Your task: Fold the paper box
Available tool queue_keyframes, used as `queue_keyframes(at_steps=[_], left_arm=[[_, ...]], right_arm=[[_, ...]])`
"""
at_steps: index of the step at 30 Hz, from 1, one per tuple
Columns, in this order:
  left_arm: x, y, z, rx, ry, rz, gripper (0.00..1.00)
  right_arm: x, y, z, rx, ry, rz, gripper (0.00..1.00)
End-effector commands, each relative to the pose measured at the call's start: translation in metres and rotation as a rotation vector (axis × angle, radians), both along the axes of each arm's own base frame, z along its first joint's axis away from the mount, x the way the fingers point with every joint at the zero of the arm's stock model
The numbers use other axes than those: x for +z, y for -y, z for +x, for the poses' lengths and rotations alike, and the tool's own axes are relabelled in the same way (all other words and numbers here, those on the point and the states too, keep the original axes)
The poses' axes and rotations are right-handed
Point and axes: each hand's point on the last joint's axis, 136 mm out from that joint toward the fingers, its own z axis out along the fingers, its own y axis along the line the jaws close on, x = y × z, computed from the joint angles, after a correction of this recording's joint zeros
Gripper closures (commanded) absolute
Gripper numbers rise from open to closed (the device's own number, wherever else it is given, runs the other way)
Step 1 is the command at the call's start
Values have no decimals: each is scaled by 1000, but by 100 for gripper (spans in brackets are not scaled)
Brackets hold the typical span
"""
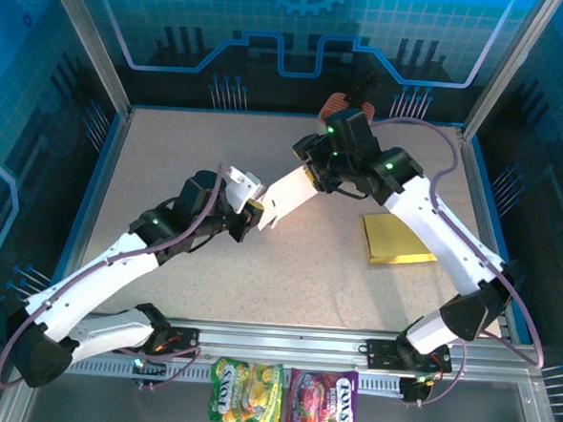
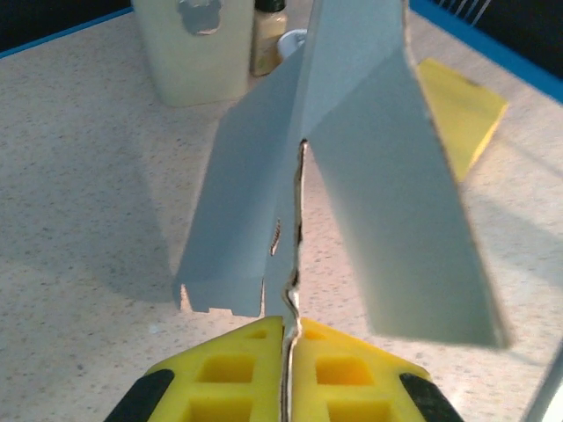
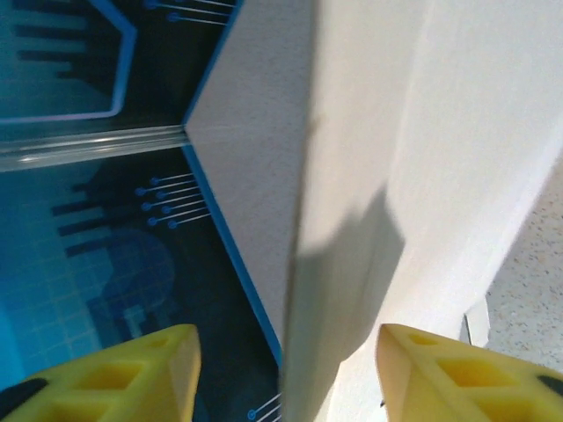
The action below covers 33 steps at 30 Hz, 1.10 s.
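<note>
Top external view: nearest, two candy bags (image 1: 246, 393) lie on the front rail, well clear of the work. Further in, the left gripper (image 1: 253, 215) is pressed together, pinching the near end of the paper box (image 1: 287, 200), which is held up off the table (image 1: 170, 156) near the middle. In the left wrist view its yellow fingers (image 2: 237, 369) clamp a thin edge of card, with pale flaps fanning out beyond. At the far end of the box the right gripper (image 1: 314, 178) stands spread. Its fingers (image 3: 106, 374) straddle a panel, and I cannot tell whether they touch it. A flat yellow sheet (image 1: 397, 239) lies to the right, apart.
</note>
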Motion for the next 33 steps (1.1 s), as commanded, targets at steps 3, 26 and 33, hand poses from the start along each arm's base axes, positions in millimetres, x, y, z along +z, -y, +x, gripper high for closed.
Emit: queue_keyframes(at_steps=[3, 26, 33], left_arm=[[35, 12, -27, -75, -132, -197, 94], [-69, -48, -9, 124, -244, 175, 97], [-73, -47, -11, 116, -252, 195, 97]], right_arm=[[62, 24, -8, 0, 223, 6, 32], [-51, -33, -7, 68, -24, 70, 38], [-73, -54, 6, 76, -81, 105, 43]])
